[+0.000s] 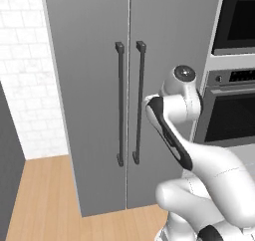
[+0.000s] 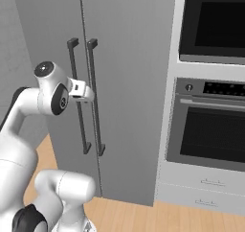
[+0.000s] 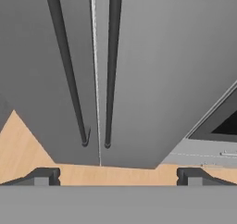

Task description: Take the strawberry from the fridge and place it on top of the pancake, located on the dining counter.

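Over on the left, a white tiled wall [image 1: 25, 60] runs down to the light wood floor [image 1: 45, 195]. Next comes the fridge [image 1: 94, 110], tall and grey, both doors shut, its two dark bar handles [image 1: 120, 103] standing side by side at the centre seam. And there's the arm [image 1: 174, 135], rising in front of the right-hand door, wrist bent toward those handles. From the hand view, the gripper [image 3: 118, 177] looks straight at the seam, fingertips [image 3: 44, 176] spread wide apart, nothing between them, well clear of the doors. No contact with either handle. Further right, the black-glass wall oven [image 2: 210, 130] sits in its pale surround, with a second dark oven panel [image 2: 215, 25] above it.
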